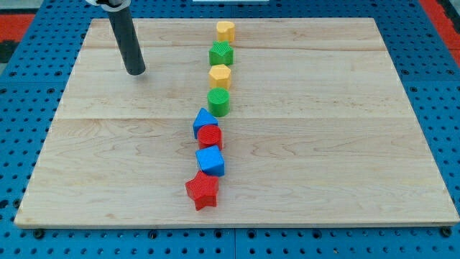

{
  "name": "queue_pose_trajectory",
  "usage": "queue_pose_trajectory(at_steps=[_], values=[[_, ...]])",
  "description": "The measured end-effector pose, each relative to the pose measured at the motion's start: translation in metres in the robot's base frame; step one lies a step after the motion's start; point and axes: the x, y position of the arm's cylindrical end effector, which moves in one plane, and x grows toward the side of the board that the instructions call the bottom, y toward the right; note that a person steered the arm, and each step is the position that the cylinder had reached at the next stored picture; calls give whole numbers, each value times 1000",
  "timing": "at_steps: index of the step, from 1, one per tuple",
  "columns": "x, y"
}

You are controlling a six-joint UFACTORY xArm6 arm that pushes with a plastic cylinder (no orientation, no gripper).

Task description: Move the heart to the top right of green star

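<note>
Right now my tip (135, 72), the lower end of a straight dark matte rod with no jaws to open or close, sits on the board in the upper left of the frame, touching nothing and well apart from every block.

Down the middle runs a wavy column of eight small ridged plastic blocks. At the top is the yellow heart-shaped block (226, 30), and just below it, nearly touching, the green star-shaped block (221, 53). So the heart stands directly above the star, slightly to its right. Next come a yellow hexagonal block (220, 75) and a green cylinder (218, 102). Lower and a shade to the left, a blue block (204, 122) of unclear shape presses against a red cylinder (210, 136); below those a blue cube (210, 160), then a red star (202, 191) nearest the bottom.

Everything rests on a pale wooden board (345, 144) of jointed planks with visible grain, laid over a blue perforated table (431, 65).
</note>
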Motion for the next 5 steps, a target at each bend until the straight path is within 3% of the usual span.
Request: queue_pose_trajectory(at_steps=[1,3,5], values=[[0,0],[-41,15],[-43,21]])
